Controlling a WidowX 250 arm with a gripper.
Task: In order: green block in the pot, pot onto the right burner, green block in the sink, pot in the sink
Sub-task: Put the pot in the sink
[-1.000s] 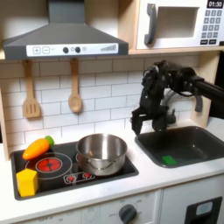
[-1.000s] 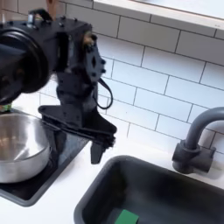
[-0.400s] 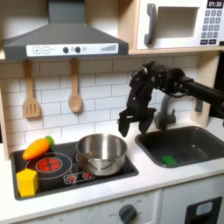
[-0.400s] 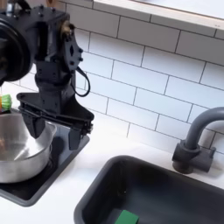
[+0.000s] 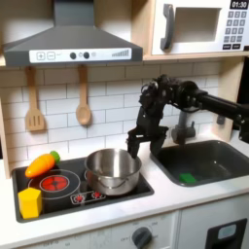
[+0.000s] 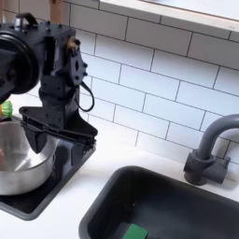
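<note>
The shiny steel pot stands on the black cooktop, covering the right burner, which is hidden under it. The small green block lies on the floor of the dark grey sink. My gripper hangs open just above the pot's right rim in the first exterior view, fingers spread and pointing down, nothing between them. In the second exterior view one finger is over the pot's rim and the other is outside it.
The left burner glows red, with an orange carrot behind it and a yellow block in front. A dark faucet stands behind the sink. Two wooden utensils hang on the tiled wall.
My gripper has swung from over the sink's edge to the first exterior view's left, and now hangs over the pot's right rim, still open. Pot and green block have not moved.
</note>
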